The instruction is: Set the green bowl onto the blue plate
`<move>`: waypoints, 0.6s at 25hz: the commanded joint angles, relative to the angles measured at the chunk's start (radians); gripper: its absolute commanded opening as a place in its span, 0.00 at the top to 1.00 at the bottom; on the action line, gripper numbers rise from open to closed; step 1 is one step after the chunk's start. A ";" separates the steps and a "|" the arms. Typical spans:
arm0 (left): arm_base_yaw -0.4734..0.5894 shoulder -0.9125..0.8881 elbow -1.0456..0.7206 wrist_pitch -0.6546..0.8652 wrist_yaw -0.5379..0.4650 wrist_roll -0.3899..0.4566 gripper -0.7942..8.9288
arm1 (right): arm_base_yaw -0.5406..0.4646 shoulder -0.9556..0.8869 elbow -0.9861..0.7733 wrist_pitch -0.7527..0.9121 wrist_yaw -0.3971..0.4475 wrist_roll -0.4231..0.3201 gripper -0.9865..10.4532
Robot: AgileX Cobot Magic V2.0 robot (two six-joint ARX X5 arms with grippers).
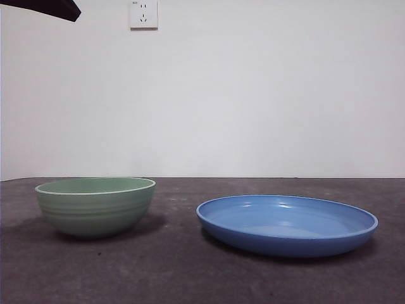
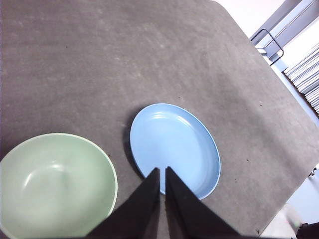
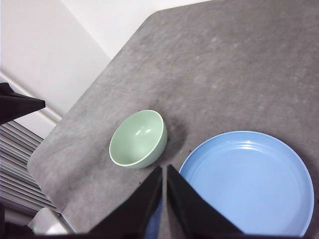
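- A plain white wall (image 1: 253, 95) rises behind a dark grey, felt-like table (image 1: 190, 272); a white wall socket (image 1: 143, 14) sits high on it, and the small marks on the socket are too small to read.
- The left gripper (image 2: 162, 172) hangs high above the table, its two black jaws pressed nearly together with only a thin slit between them and nothing held.
- The right gripper (image 3: 164, 169) also hangs high above the table, its black jaws likewise drawn together on nothing.
- A black tip of an arm (image 1: 47, 7) shows at the top left corner of the front view; which arm it is cannot be told there.
- The pale sage-green round bowl (image 1: 95, 206) with faint ridges on its outer wall and a lighter rim stands upright on the table, to the left in the front view, and is empty.
- In the right wrist view the green bowl (image 3: 138, 138) stands nearer the table's rounded corner than the plate does.
- The wide, shallow, glossy blue round plate (image 1: 286, 225) with a raised sloping rim lies flat just beside the bowl, to the right in the front view, with a strip of bare table between them.
- The plate (image 2: 174, 148) is empty, as the left wrist view shows, where the bowl (image 2: 57, 186) also appears.
- No brand, label or writing can be read on the bowl or the plate (image 3: 249, 184).
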 commanded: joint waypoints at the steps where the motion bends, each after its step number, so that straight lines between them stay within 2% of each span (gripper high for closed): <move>1: -0.003 0.004 0.017 -0.002 0.005 0.006 0.86 | 0.005 0.004 0.015 0.003 -0.002 -0.013 0.90; 2: -0.003 0.004 0.017 -0.006 0.004 0.007 0.84 | 0.005 0.004 0.015 0.003 -0.002 -0.013 0.90; 5: -0.003 0.004 0.017 -0.018 0.004 0.008 0.67 | 0.005 0.004 0.015 0.003 -0.002 -0.013 0.89; 6: -0.003 0.004 0.017 -0.019 0.004 0.008 0.62 | 0.005 0.004 0.015 0.003 -0.003 -0.013 0.86; 8: -0.003 0.004 0.017 -0.031 0.004 0.008 0.50 | 0.005 0.004 0.015 0.003 -0.003 -0.013 0.73; 10: -0.003 0.004 0.017 -0.041 0.004 0.008 0.42 | 0.005 0.004 0.015 0.002 -0.003 -0.012 0.56; 12: -0.003 0.004 0.017 -0.049 0.003 0.008 0.36 | 0.005 0.004 0.015 0.002 -0.002 -0.012 0.44; 15: -0.003 0.004 0.017 -0.060 -0.014 0.019 0.34 | 0.005 0.004 0.015 0.002 -0.002 -0.012 0.39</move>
